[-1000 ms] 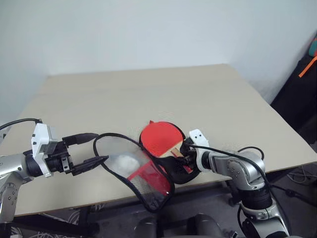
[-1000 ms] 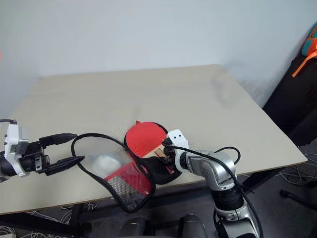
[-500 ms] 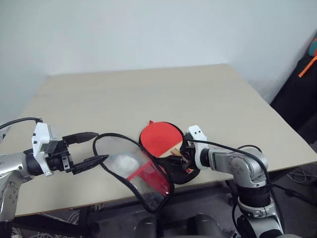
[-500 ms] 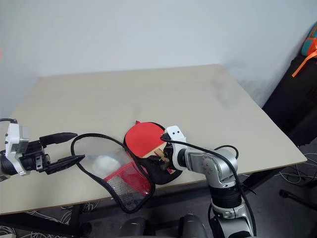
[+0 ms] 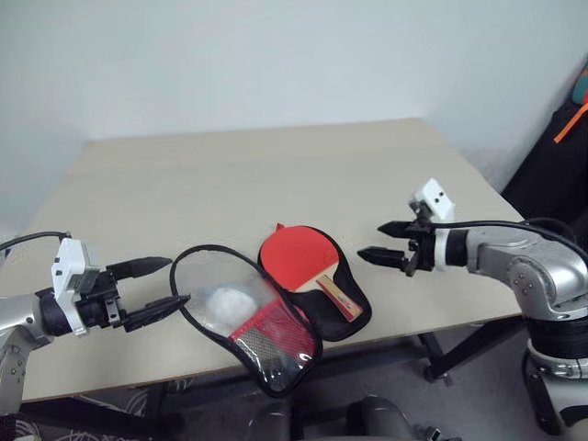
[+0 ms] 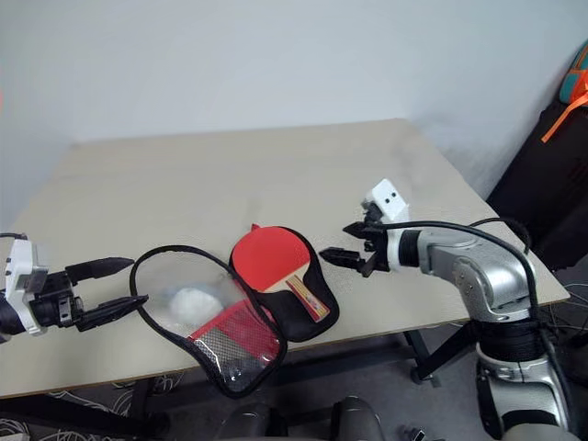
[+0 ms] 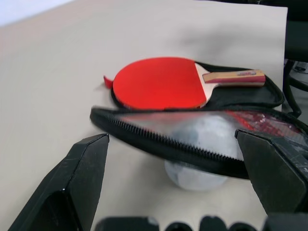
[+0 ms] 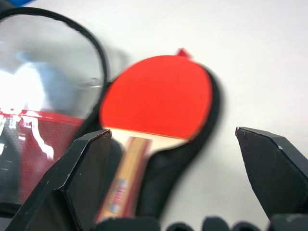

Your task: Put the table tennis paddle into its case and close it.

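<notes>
The paddle point(image 5: 310, 266) lies flat on the black half of the open case point(image 5: 349, 317), with its red face up and its wooden handle pointing toward the near edge of the table point(image 5: 276, 175). The case lies open like a book near the front edge of the table. Its other half, the lid point(image 5: 243, 312), is on the robot's left side of the paddle and shows a clear window, a red mesh part and a black zip rim. A small whitish round thing point(image 5: 230, 299) is seen under or inside this lid; I cannot tell which.

The right gripper point(image 5: 384, 243) is in the air to the right of the case, apart from it, and its two black fingers are spread wide with nothing between them. It points toward the paddle, and in the right wrist view the paddle and the black half of the case are between its fingers, but further away.

The left gripper point(image 5: 156, 289) is at the left side of the lid, just beside the zip rim. Its fingers are also spread wide and they hold nothing. In the left wrist view the zip rim crosses between the two fingers point(image 7: 72, 183), but I cannot tell if it touches them.
</notes>
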`<action>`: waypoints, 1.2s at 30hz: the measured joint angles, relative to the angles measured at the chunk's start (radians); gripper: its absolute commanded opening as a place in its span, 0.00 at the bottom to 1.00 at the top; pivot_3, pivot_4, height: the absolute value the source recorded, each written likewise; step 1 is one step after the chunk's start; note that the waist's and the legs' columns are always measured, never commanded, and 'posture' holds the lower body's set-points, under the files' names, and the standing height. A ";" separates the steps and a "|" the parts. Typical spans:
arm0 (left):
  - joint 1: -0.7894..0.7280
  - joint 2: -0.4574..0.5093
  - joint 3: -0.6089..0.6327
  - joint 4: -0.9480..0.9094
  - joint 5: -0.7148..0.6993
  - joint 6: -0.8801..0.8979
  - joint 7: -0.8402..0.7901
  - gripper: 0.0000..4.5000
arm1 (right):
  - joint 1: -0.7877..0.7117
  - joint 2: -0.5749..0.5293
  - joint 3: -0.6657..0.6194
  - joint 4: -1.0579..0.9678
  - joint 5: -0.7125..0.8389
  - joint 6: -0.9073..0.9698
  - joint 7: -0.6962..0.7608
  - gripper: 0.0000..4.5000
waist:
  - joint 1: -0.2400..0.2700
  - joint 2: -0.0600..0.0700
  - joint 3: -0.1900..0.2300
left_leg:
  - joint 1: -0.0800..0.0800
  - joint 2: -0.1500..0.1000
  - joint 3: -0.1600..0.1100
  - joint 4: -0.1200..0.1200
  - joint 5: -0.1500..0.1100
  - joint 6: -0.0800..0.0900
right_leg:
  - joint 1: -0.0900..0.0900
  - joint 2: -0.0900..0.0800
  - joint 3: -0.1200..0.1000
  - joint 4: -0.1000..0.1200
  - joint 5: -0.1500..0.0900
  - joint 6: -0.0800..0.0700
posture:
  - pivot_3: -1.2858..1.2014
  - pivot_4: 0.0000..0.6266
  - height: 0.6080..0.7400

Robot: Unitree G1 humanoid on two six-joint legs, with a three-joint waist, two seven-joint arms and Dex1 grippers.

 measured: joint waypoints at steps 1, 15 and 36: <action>0.008 -0.003 0.004 0.000 -0.002 0.000 0.000 1.00 | -0.004 -0.021 0.000 0.028 -0.010 -0.031 0.014 1.00 | 0.000 0.000 0.000 | 0.000 0.000 0.000 0.000 0.000 0.000 | 0.000 0.000 0.000 0.000 0.000 0.000 | 0.52 0.00 0.74; 0.057 0.005 0.225 -0.008 -0.168 0.123 -0.003 1.00 | 0.020 -0.042 0.024 0.097 -0.049 -0.120 0.049 1.00 | 0.000 0.000 0.000 | 0.000 0.000 -0.002 0.002 0.000 0.000 | 0.000 -0.001 -0.001 0.000 0.000 0.000 | 0.52 0.00 0.74; -0.020 -0.161 -0.037 -0.026 -0.041 0.086 0.182 0.01 | 0.023 -0.041 0.023 0.104 -0.049 -0.118 0.014 1.00 | 0.002 -0.002 0.000 | 0.000 0.000 -0.002 0.003 -0.001 0.001 | 0.002 -0.001 -0.001 0.000 0.000 0.000 | 0.52 0.00 0.74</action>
